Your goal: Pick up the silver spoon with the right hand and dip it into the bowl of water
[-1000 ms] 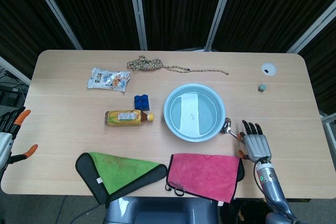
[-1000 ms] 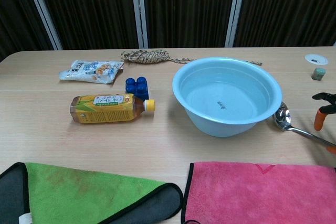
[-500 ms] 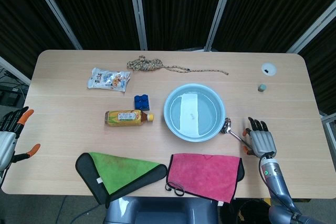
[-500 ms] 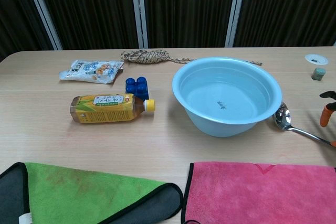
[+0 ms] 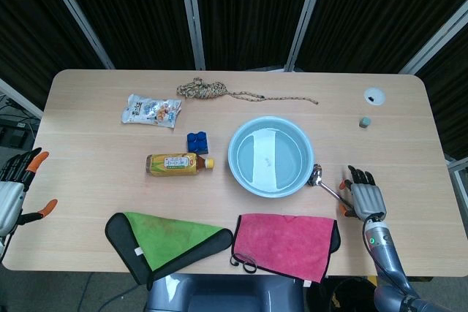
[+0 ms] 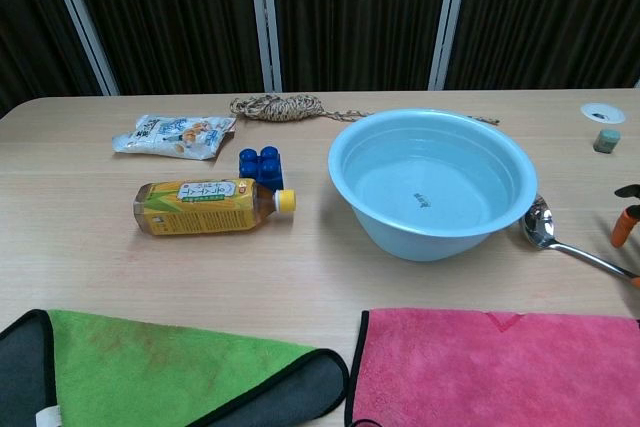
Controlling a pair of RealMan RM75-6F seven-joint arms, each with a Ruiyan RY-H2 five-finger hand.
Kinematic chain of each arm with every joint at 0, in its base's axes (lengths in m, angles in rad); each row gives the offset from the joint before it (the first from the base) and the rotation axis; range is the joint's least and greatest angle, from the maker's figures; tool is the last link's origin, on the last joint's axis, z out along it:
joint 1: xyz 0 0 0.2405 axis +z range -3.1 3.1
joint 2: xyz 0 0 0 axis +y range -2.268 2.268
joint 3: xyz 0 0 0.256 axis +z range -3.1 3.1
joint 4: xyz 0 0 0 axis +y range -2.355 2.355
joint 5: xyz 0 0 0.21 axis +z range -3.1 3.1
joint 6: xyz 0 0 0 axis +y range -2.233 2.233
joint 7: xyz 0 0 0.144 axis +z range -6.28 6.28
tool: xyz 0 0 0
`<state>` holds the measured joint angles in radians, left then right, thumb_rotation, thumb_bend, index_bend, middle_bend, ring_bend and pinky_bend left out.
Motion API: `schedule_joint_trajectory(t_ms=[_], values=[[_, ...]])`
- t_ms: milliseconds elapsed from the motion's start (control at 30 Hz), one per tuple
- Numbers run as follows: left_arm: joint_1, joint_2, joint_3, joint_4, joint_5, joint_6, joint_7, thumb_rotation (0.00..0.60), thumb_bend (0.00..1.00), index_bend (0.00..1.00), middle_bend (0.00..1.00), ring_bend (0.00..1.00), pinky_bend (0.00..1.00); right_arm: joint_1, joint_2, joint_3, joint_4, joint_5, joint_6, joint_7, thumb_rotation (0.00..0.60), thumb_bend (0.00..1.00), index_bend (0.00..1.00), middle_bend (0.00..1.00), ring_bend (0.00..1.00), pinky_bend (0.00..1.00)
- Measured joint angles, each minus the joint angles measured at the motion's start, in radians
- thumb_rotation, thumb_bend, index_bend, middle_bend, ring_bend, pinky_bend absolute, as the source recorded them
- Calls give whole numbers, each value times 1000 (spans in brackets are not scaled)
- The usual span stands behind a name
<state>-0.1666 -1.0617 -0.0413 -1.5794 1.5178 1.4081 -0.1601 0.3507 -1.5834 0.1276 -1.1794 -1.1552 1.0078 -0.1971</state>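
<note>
Looking down from the head view, we take the bowl (image 5: 269, 156) as our landmark: pale blue, holding water, standing right of the table's (image 5: 95, 180) middle. The spoon (image 5: 326, 185) lies flat just right of the bowl, its scoop close to the rim and its handle running away to the right and toward the near edge. Our right hand (image 5: 363, 196) is at the far end of that handle, back up, fingers (image 5: 357, 176) partly bent, holding nothing; we cannot tell whether it touches the handle tip. In the chest view only the orange tips and a black fingertip of that hand (image 6: 627, 220) show at the right edge, just beyond the spoon (image 6: 560, 236).

Our left hand (image 5: 16, 189) sits well left of the bowl, at the table's left edge, fingers apart and gripping nothing.

Left of the bowl a tea bottle (image 5: 179, 164) lies on its side, cap toward the bowl, with a blue block (image 5: 197, 142) just behind it. Farther back and left is a snack packet (image 5: 151, 110), and behind the bowl a coil of rope (image 5: 212, 90) trails a loose end to the right. Nearer than the bowl, a pink cloth (image 5: 287, 245) lies at the table's front edge, with a green cloth (image 5: 164, 242) to its left. Right of the bowl and farther back are a small grey cube (image 5: 364, 122) and a white round fitting (image 5: 374, 95).
</note>
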Motion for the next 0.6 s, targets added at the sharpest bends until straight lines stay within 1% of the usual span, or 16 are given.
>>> schedule_joint_trajectory(t_ms=[600], values=[[-10,-4,1,3,-8,-19,7,600,260,0,0,0,0,-11,-42,-3,106,-23,-8,123,600,257,355,0,0,0]])
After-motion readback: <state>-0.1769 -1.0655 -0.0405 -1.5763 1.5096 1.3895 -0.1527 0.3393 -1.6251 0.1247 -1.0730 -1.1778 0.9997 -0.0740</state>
